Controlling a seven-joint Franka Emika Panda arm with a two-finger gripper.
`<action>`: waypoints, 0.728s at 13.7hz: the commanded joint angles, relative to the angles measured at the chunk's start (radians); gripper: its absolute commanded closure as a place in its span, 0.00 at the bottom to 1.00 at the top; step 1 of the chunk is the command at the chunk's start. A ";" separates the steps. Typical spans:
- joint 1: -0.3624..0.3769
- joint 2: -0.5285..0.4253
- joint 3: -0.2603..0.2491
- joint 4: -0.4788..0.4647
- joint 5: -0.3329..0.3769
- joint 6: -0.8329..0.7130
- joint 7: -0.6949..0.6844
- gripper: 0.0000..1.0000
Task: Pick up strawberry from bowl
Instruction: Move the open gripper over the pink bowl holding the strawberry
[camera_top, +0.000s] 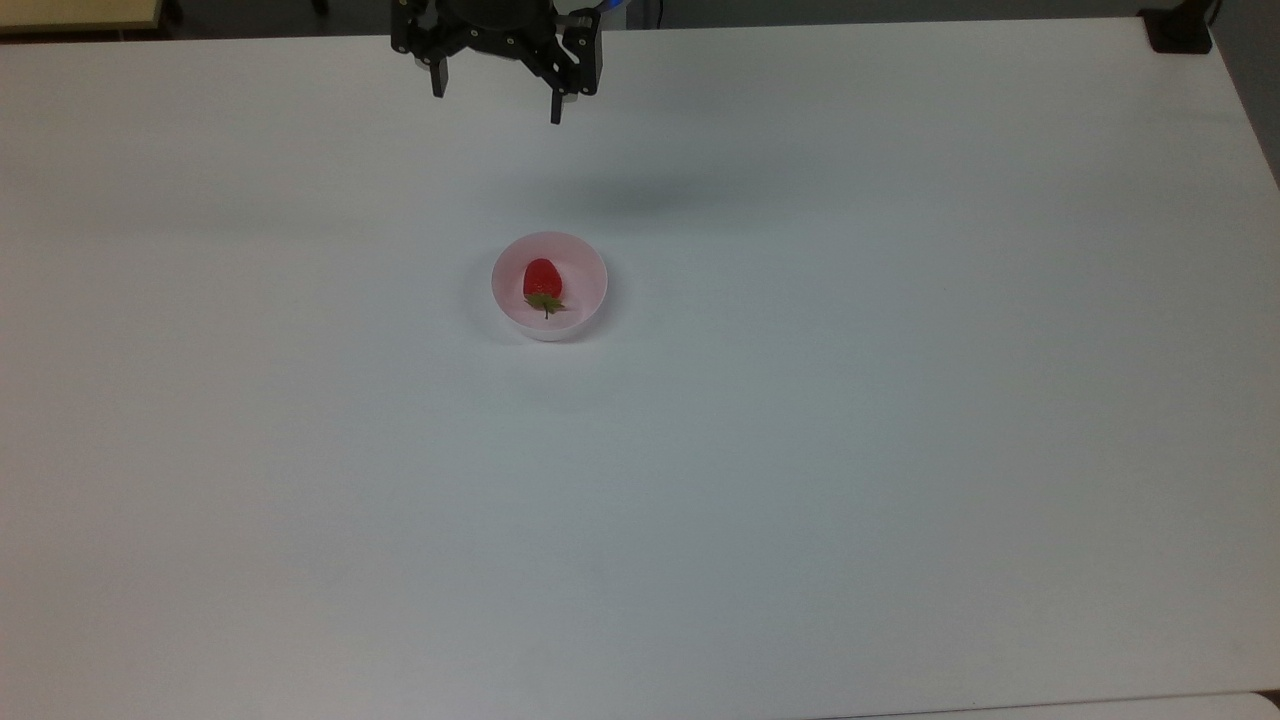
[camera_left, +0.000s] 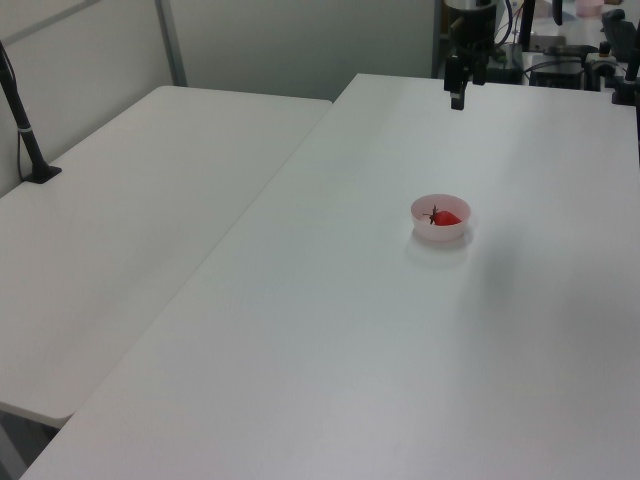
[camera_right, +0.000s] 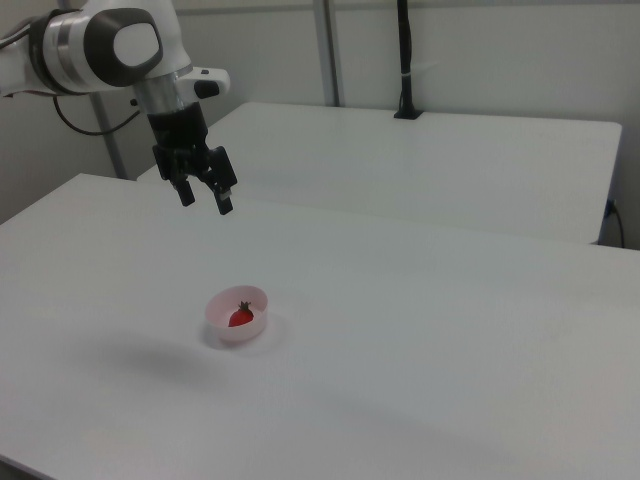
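One strawberry (camera_top: 542, 280), red, lying inside the bowl (camera_top: 590, 262); green cap and short stem pointing toward the top view's bottom edge, red tip toward the top view's top edge. In the left view, strawberry (camera_left: 446, 217) with cap turned to the left view's left; in the right view, strawberry (camera_right: 240, 316) with dark cap uppermost, resting on the bowl floor. Pale pink bowl (camera_left: 440, 234) upright on the white table (camera_top: 900, 450), roughly mid-table in the top view, somewhat nearer the far edge; bowl (camera_right: 252, 297) near the right view's lower left. Soft shadow on the table surface just beyond the bowl in the top view and to the right view's left of the bowl.

Black two-finger gripper (camera_top: 497, 108) suspended above the table's far edge, well apart from the bowl, holding nothing; fingers spread wide, tips pointing down. In the right view, gripper (camera_right: 206, 200) raised well above the tabletop, up and to the right view's left of the bowl, carried on the white arm (camera_right: 95, 48) entering from the right view's upper left. In the left view, gripper (camera_left: 457, 100) at the far end of the table, beyond the bowl.

Second white table (camera_right: 470, 160) alongside, bearing a black post (camera_right: 404, 60) on a small base; same post (camera_left: 24, 130) at the left view's left edge
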 joint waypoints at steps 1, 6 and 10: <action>0.003 -0.001 -0.002 -0.019 0.013 -0.008 0.012 0.00; 0.006 0.005 0.000 -0.021 0.015 -0.007 0.008 0.00; 0.007 0.086 0.000 -0.022 0.030 0.039 -0.184 0.00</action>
